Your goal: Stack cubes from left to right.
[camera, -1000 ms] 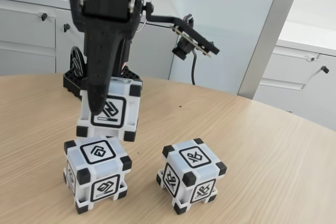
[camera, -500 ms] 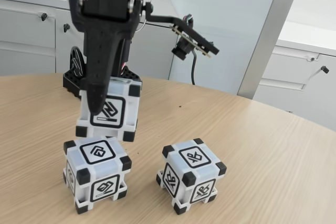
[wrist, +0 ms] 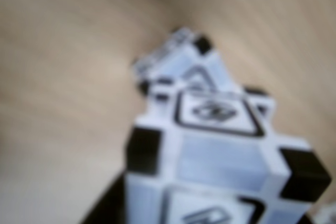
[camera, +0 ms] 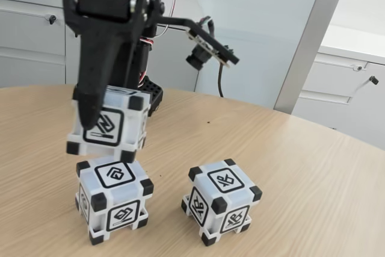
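**Cube held in the air above the left cube**

In the fixed view the black gripper comes down from the top of the picture and is closed on a cube. One long black finger lies over the front face of this held cube and partly covers its glyph; the other finger is behind the cube and cannot be seen. The held cube is slightly tilted and hangs just above a second cube, which stands on the wooden table. Its lower edge is very near the top of the second cube, and it sits a little to the left of it. If the two touch, I cannot tell.

A third cube stands on the table to the right of the second one, apart from it, turned with a corner toward the camera.

A small camera on a board sticks out from the arm on the right side. Behind the table are pale cabinets with dark knobs.

The wrist view is blurred. It shows the held cube close in front, and another cube lower behind it on the table
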You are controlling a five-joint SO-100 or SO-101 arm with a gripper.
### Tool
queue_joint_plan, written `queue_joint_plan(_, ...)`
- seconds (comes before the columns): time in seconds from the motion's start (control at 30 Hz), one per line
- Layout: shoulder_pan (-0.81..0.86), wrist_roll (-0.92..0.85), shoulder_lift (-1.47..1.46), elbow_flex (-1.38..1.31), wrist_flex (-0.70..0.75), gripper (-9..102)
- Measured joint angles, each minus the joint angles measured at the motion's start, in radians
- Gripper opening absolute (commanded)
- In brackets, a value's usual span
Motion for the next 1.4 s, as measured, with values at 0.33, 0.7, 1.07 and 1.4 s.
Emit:
queue_joint_plan(0.33,-0.006,0.026,0.000,0.000,0.000,15)
queue_joint_plan(0.7,-0.006,0.072,0.000,0.000,0.000,14)
queue_joint_plan(1.07,-0.049,0.074,0.000,0.000,0.000,13)
queue_joint_plan(1.4,-0.080,0.083,0.000,0.000,0.000,14)
